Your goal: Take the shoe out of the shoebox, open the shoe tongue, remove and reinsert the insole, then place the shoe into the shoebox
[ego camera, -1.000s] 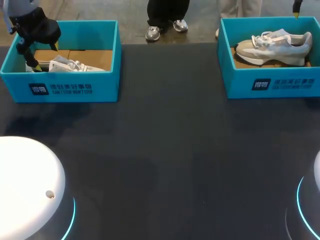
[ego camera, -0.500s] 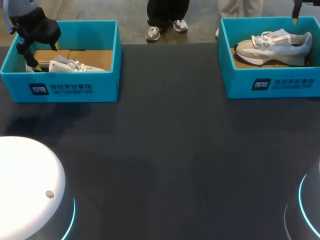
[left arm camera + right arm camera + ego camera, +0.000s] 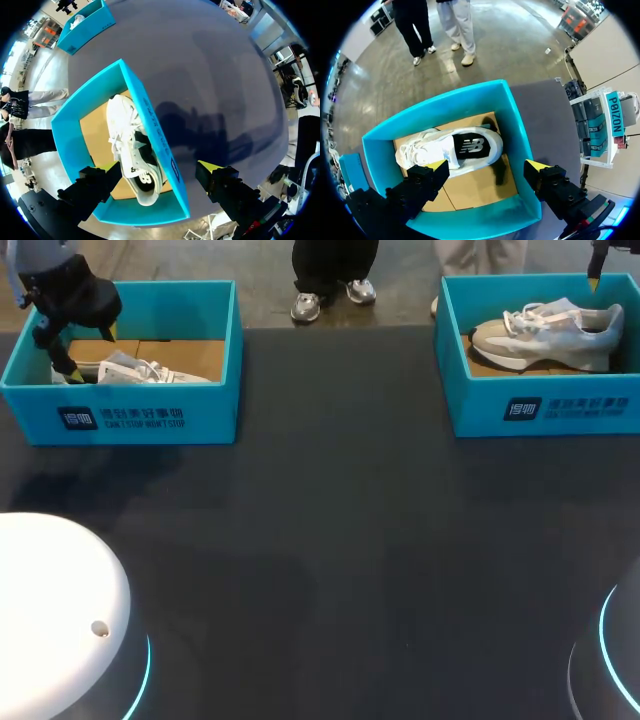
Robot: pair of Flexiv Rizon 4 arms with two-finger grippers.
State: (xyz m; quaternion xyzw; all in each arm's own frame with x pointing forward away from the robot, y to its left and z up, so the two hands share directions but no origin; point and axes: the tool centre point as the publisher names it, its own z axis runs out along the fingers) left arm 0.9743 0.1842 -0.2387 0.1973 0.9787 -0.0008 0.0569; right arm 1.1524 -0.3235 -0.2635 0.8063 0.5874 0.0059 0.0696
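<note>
Well, the dark surface [image 3: 330,540] holds two blue boxes. From above, the left box [image 3: 140,420] sits at 10 o'clock and the right box [image 3: 545,408] at 2 o'clock. Each has one white shoe inside, so no shoe is out yet. The left shoe [image 3: 131,145] lies just under the left end effector [image 3: 159,169]. Its long side runs from 9 to 3 o'clock, straight away from the fingers. That end effector is open and holds nothing. One finger hangs over the box and the other over the surface outside it. The right shoe [image 3: 451,149] lies from 9 to 3 o'clock, sideways to the right end effector [image 3: 487,166], which is open and empty too. I think the left arm is nearer and better lined up to grab.
</note>
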